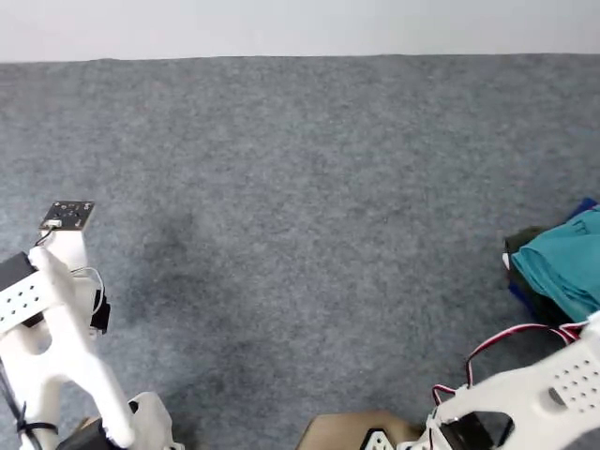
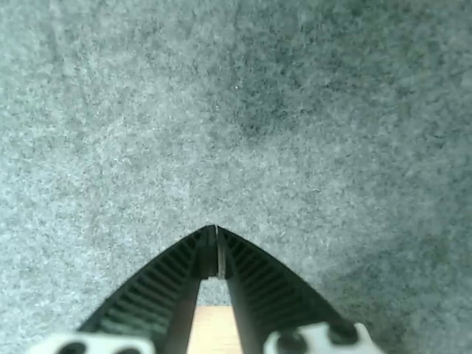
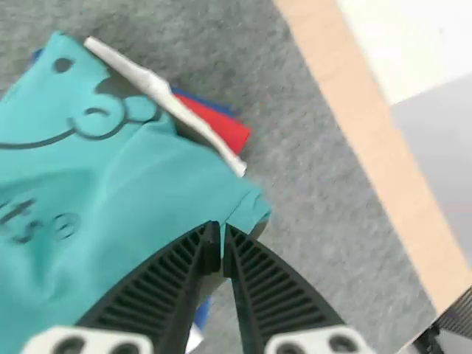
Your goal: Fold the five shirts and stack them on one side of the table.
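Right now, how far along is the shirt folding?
Looks mostly done: the teal shirt lies on top of a red shirt and a blue shirt at the table edge by the right arm. In hand: nothing; the right gripper is shut at the teal shirt's edge, the left gripper shut over bare table. Left: I can't count five layers, and the top looks rumpled, so maybe a tidy.

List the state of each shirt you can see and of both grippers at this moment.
teal shirt: folded, on top of the stack.
red shirt: folded, under the teal shirt, one corner sticking out.
left gripper: shut, empty, over the bare grey mat.
right gripper: shut, at the teal shirt's corner; it pinches no cloth.
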Controlling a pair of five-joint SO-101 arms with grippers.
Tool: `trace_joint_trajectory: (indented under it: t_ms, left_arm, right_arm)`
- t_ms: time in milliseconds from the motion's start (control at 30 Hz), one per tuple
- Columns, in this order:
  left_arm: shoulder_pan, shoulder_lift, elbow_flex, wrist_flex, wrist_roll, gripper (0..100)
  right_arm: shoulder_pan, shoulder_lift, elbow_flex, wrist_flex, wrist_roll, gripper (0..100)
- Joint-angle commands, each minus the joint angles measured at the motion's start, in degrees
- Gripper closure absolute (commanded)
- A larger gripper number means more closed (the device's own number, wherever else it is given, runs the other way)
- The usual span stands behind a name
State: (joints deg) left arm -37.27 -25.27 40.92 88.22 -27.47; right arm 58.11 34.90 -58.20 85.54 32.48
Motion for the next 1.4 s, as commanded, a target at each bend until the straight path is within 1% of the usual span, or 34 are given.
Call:
trace_joint_trajectory:
  t_ms: [0, 133, 333, 467, 667, 700, 800, 933, 1067, 1200, 1367]
  left_arm:
    - [0.18, -1.85, -0.22, -0.62, -0.18, 99]
    - [0.18, -1.85, -0.22, -0.70, -0.18, 99]
    - [0.18, -1.67, -0.22, -0.70, -0.18, 99]
    - [0.26, -1.58, -0.22, -0.79, -0.18, 99]
    - [0.26, -1.49, -0.40, -0.79, -0.18, 99]
    - [0.26, -1.49, -0.40, -0.79, -0.18, 99]
    - [0.26, -1.49, -0.40, -0.79, -0.18, 99]
    - [0.26, -1.41, -0.31, -0.79, -0.26, 99]
    - [0.26, -1.41, -0.22, -1.67, -0.26, 99]
    - [0.35, -1.41, -0.48, -2.02, -0.26, 99]
    - [0.35, -1.41, -0.57, -2.02, -0.26, 99]
  right_arm:
    - [2.15, 3.47, 0.79, -7.87, 3.16, 98.8]
    - [4.00, 9.10, 0.35, -12.26, 5.63, 98.8]
    - [5.76, 9.36, -9.41, -10.95, 5.80, 98.8]
    - [3.65, 9.36, -19.52, -2.51, 5.71, 98.8]
    - [-3.21, 9.71, -32.35, 16.57, 5.63, 98.8]
    - [-4.18, 9.80, -32.97, 17.80, 5.63, 98.8]
    - [-4.44, 9.19, -31.30, 17.45, 2.20, 98.8]
    - [-4.00, 6.64, -24.35, 17.63, 2.02, 98.8]
    - [-3.12, -0.57, -10.81, 17.54, 2.02, 98.7]
    - [-4.44, -6.90, 6.15, 17.27, 2.11, 98.7]
    - [-5.76, -6.37, 18.73, 16.13, 1.58, 98.9]
